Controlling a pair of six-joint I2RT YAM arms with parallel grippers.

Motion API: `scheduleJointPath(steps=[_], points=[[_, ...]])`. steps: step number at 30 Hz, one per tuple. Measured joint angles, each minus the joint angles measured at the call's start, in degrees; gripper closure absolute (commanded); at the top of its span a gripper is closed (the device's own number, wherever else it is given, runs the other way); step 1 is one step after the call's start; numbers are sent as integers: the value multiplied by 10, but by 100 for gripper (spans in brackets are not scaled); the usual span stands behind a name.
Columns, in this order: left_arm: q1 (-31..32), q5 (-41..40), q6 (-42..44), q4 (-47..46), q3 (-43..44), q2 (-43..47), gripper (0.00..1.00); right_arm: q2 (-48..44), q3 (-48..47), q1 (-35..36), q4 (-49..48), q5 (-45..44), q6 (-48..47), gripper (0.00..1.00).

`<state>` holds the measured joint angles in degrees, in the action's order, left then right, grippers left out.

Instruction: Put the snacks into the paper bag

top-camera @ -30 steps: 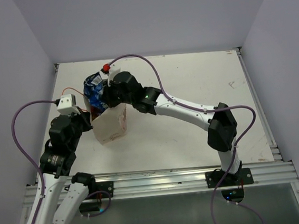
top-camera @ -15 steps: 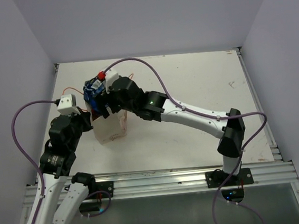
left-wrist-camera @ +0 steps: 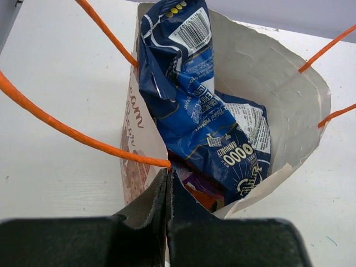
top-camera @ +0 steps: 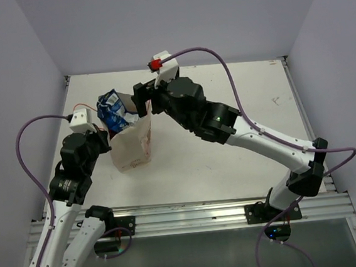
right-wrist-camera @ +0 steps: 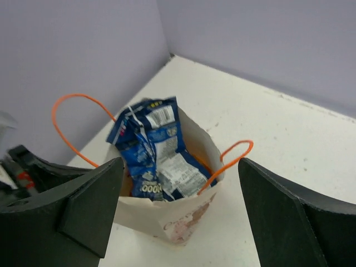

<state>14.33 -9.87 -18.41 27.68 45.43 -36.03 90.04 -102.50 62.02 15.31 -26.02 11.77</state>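
Pinching the near rim of the paper bag [left-wrist-camera: 278, 72] between the clamped-tight fingers of the left gripper [left-wrist-camera: 168, 186], seemingly to keep the bag upright and its mouth propped wide. Hanging above that mouth with the right gripper [top-camera: 142, 100], jaws spread far apart and gripping nothing. Showing a blue packet [left-wrist-camera: 194, 122] straight ahead of the left fingertips, lower end down inside the bag, barcode end poking above the rim and leaning toward the left side of the mouth. Glimpsing a purple packet [left-wrist-camera: 196, 183] and a sliver of orange beneath it, right beside the pinch; cannot count the rest. Probably calls for a downward nudge on the blue one, if anything. Worth minding the orange string handles [left-wrist-camera: 55, 128], one arching close past the left gripper's left side, another off the far right of the rim, both easy to snag. Plenty of bare table [top-camera: 201, 175] to the right gripper's right for backing away; little room on the left gripper's left, close to the wall [top-camera: 10, 93].
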Motion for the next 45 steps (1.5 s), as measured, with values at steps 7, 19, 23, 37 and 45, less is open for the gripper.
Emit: scheduleJointPath(steps=[7, 19, 23, 37, 45], points=[[0, -9, 0, -7, 2, -12, 100, 94, 28, -7, 10, -33, 21, 14], [0, -11, 0, -7, 2, -11, 100, 137, 37, -40, 15, -60, 54, 27], [0, -10, 0, -9, 2, -12, 100, 153, 37, -45, 19, -59, 66, 41], [6, 19, 0, -31, 44, -60, 100, 181, 24, -48, 73, -52, 74, 100], [79, 16, -30, -46, 72, -82, 100, 121, -13, -47, 186, -76, 47, 100]])
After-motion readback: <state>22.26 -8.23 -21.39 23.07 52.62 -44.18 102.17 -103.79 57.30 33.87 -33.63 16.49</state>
